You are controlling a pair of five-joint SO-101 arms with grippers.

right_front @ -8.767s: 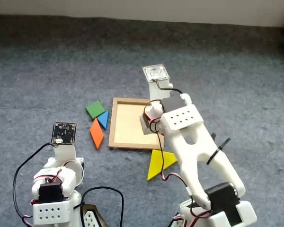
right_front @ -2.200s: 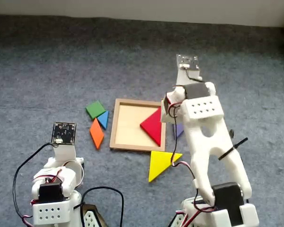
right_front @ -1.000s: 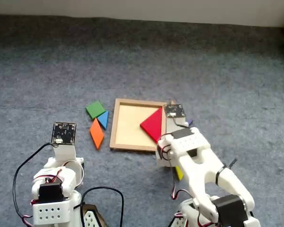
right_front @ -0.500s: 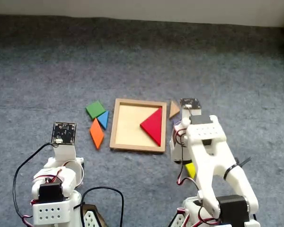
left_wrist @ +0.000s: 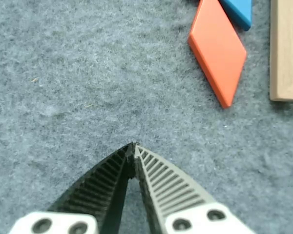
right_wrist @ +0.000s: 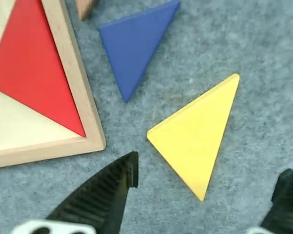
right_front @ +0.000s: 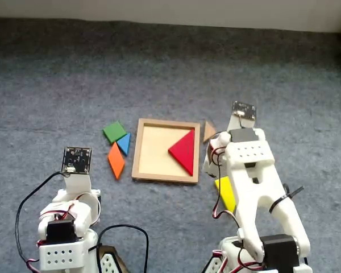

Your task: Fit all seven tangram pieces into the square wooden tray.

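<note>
The square wooden tray [right_front: 138, 149] holds a red triangle [right_front: 183, 151] against its right side. Left of the tray lie a green square [right_front: 114, 131], a light blue triangle [right_front: 124, 143] and an orange parallelogram [right_front: 116, 160]. A tan triangle [right_front: 208, 131] sits off the tray's far right corner. My right gripper [right_wrist: 208, 178] stands open just above the carpet, straddling one tip of the yellow triangle [right_wrist: 198, 134]. The dark blue triangle [right_wrist: 134, 44] lies beside the tray rim [right_wrist: 71, 83]. My left gripper [left_wrist: 133, 148] is shut on nothing, short of the orange parallelogram [left_wrist: 217, 51].
The right arm [right_front: 247, 156] covers most of the yellow triangle [right_front: 225, 193] from above. The left arm [right_front: 74, 193] is folded back at the near left. Grey carpet stretches open behind the tray and on the far right.
The red triangle, absent from the tray in the earliest frame, now lies in it. My right arm has swung right, and the yellow triangle now lies farther right. The left arm is unchanged.
</note>
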